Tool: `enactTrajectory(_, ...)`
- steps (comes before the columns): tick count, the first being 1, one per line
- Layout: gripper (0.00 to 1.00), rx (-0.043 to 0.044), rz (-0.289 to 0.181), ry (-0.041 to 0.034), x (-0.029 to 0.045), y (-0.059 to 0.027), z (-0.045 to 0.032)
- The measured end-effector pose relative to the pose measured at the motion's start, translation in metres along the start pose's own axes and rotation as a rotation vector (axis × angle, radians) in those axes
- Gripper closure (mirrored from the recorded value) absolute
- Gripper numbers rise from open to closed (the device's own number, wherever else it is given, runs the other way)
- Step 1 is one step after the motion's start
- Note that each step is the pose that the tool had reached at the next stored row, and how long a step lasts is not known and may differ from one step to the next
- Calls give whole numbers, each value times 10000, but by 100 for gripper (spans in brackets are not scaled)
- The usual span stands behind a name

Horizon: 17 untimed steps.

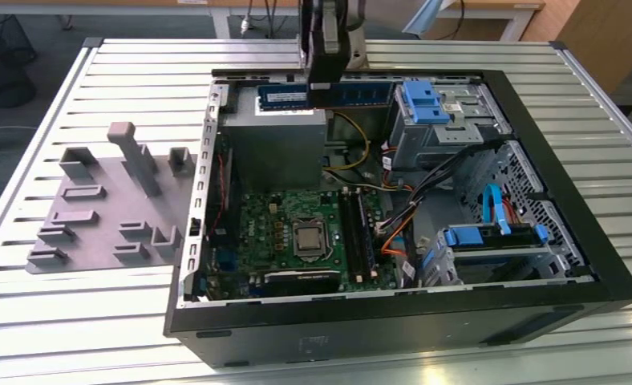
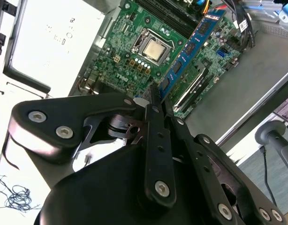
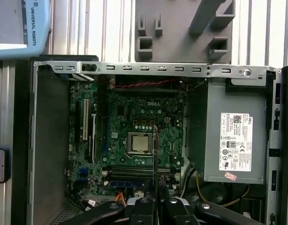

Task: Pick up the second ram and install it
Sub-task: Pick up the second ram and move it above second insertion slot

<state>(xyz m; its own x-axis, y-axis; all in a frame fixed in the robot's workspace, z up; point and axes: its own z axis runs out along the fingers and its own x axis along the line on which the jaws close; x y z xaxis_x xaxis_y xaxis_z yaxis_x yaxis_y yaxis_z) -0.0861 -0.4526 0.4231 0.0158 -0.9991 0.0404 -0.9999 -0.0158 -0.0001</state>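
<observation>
Holds the second ram [image 1: 364,93] aloft over the far end of the open computer case [image 1: 402,321], with the gripper [image 1: 325,98] clamped on it about mid-length, likely for balance, to hold the long blue stick level. Carries it on edge, a stance suited to meeting a slot squarely. Hangs well above the green motherboard [image 1: 268,220], apart from the dark memory slots [image 1: 357,233] beside the processor [image 1: 309,238], so not yet seated. Sits well apart from the grey tray [image 1: 102,216] lying on the counter [image 1: 134,72] at the exterior view's left
</observation>
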Motion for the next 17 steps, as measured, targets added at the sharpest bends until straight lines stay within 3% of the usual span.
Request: enactTrajectory(17, 86, 0, 0, 1, 4, -227, 0)
